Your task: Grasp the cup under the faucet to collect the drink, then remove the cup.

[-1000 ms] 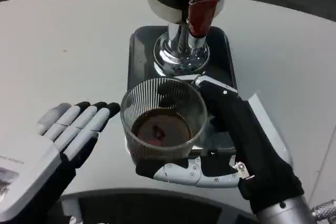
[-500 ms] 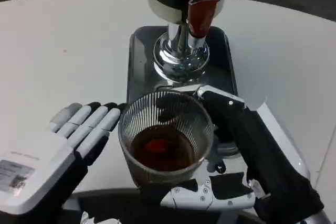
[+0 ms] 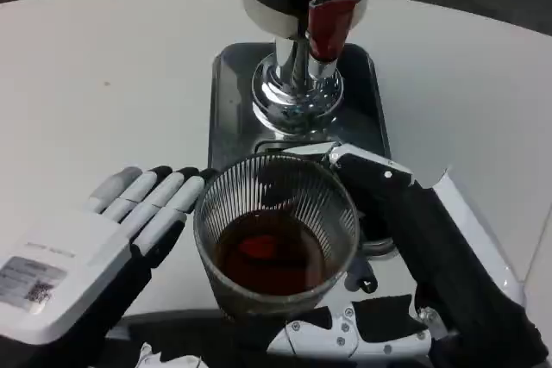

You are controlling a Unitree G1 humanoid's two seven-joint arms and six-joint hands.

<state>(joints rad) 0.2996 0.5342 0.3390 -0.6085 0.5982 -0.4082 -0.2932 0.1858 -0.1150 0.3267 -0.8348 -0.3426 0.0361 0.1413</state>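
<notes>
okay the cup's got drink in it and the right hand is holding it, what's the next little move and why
Probably keep drawing the cup level toward the robot, away from the faucet, then set it on the white table. The right hand wraps the ribbed glass, which holds dark liquid and is held in the air above the front edge of the grey tray. The left hand is held open beside it, fingertips near the glass, so steer clear of it.

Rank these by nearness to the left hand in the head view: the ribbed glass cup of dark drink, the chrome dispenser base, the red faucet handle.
1. Ribbed glass cup of dark drink: just right of the left hand, fingertips at its wall.
2. Chrome dispenser base: behind the cup, on the grey tray.
3. Red faucet handle: farthest, above the base.
</notes>
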